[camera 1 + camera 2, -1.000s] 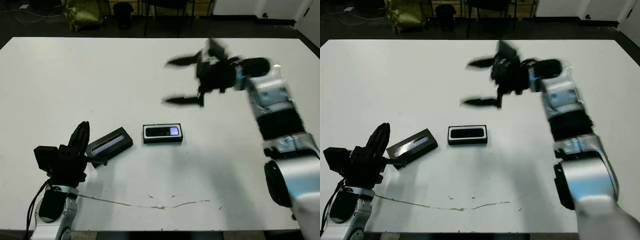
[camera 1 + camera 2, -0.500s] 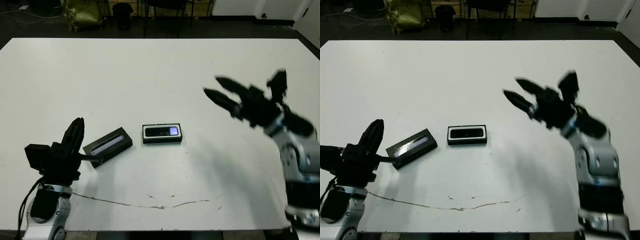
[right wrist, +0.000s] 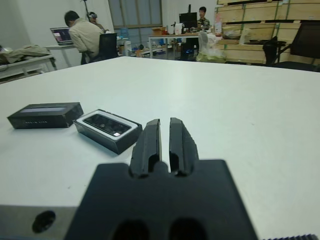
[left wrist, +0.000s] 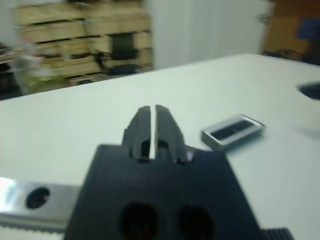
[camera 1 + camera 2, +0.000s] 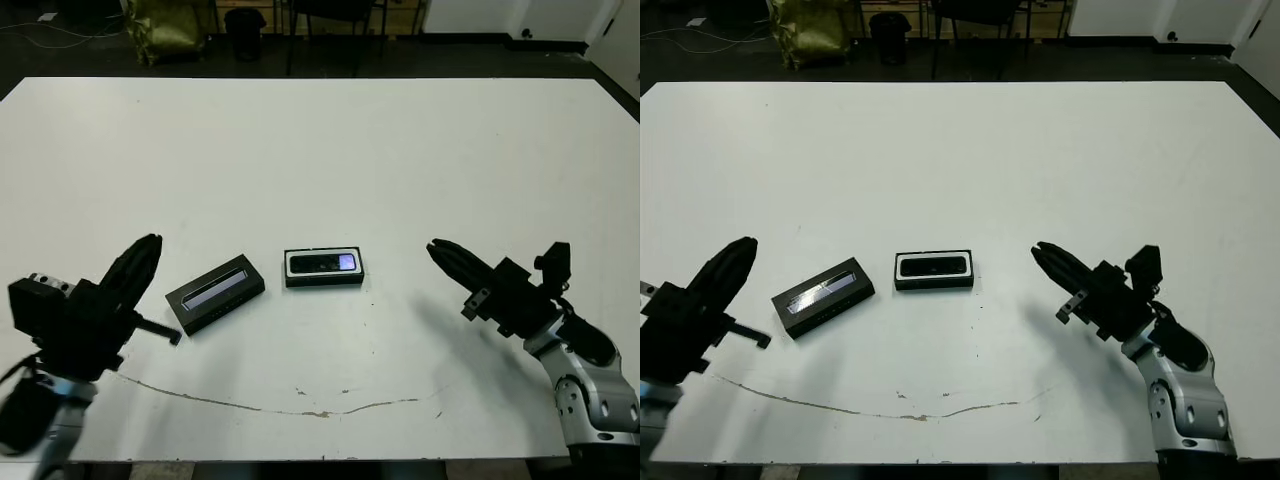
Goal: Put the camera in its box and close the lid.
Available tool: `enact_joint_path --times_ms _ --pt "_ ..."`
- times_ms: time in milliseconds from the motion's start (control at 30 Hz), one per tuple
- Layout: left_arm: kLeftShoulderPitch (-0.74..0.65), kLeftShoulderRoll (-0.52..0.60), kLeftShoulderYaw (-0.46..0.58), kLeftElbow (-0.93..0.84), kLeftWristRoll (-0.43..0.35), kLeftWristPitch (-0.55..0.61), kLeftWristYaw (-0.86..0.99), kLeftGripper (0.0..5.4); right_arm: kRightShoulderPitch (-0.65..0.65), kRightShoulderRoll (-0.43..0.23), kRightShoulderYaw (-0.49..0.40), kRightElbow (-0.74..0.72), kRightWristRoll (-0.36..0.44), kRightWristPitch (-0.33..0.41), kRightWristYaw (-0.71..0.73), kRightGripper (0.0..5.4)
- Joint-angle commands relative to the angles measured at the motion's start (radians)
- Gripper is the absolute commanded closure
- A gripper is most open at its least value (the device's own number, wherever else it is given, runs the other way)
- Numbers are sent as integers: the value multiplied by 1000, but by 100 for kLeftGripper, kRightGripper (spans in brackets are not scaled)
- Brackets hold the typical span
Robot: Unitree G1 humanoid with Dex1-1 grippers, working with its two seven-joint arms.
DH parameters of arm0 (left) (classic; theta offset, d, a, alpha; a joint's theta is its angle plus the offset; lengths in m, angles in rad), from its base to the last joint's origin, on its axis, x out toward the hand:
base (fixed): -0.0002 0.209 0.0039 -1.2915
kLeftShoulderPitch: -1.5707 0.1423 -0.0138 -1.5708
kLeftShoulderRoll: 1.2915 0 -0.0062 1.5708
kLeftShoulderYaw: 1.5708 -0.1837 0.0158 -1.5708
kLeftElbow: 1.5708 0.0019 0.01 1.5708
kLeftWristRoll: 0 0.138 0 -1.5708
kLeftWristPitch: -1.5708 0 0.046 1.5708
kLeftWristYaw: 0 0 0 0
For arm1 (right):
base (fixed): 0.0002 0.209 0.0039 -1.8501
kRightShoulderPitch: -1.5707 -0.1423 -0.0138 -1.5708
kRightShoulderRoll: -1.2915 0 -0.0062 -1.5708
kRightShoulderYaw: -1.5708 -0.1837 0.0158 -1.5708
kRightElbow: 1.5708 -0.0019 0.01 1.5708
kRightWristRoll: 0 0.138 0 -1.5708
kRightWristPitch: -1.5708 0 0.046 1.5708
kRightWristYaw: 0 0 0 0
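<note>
The camera, a slim black bar with a glossy face, lies inside the white-lined box near the table's middle. Just left of the box, apart from it and turned at an angle, rests the lid, with its greyish panel facing up. My left gripper is shut and empty at the front left, a short way left of the lid. At the front right my right gripper is shut and empty, its tips pointing past the box's far side from about a hand's width away. The right wrist view shows the box and the lid beyond its fingers.
The white table stretches far behind the objects. A thin dark crack line runs along the front part. Beyond the table's far edge are chairs and a yellow bag. People sit at desks far off in the right wrist view.
My right arm has swung down from high over the table's middle to low at the front right, and its fingers have gone from open to shut. My left arm has risen a little and turned slightly.
</note>
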Motion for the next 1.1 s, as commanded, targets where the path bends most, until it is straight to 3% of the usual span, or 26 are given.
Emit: enact_joint_path --times_ms 33,333,633,800,967,1100 --pt "19 100 25 -5 9 4 -93 454 16 -6 4 -3 -11 5 -29 540" --pt "-19 189 19 135 2 -66 -290 232 19 -42 -11 -74 53 171 -84 540" --pt "-47 181 -55 250 47 -112 -336 10 18 -40 -14 -78 63 176 -86 540" --pt "-60 143 -90 324 25 -145 -353 1 25 -38 -10 -89 64 189 -106 540" --pt "-94 107 -117 432 18 -204 -389 1 21 -36 -5 -52 42 123 -79 540" --pt "-119 94 -131 498 29 -221 -395 1 25 -38 -5 -48 47 129 -79 540"
